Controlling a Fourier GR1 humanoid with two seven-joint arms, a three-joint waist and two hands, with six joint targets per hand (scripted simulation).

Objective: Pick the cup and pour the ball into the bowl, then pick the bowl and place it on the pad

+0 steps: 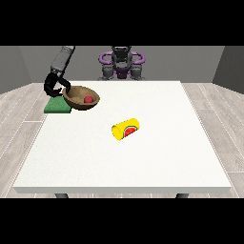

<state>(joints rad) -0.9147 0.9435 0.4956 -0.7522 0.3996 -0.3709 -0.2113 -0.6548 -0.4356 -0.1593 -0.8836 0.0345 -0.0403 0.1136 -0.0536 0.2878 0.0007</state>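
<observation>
A brown wooden bowl with a red ball inside is held tilted at the table's far left. The hand at the view's left has its fingers curled round the bowl's left rim. The bowl hangs over the right edge of a green pad, which lies flat at the table's left edge; whether the bowl touches it I cannot tell. A yellow cup with a watermelon picture lies on its side near the table's middle. No other hand shows in the view.
The white table stretches wide towards the camera and to the right. The robot's torso stands behind the far edge.
</observation>
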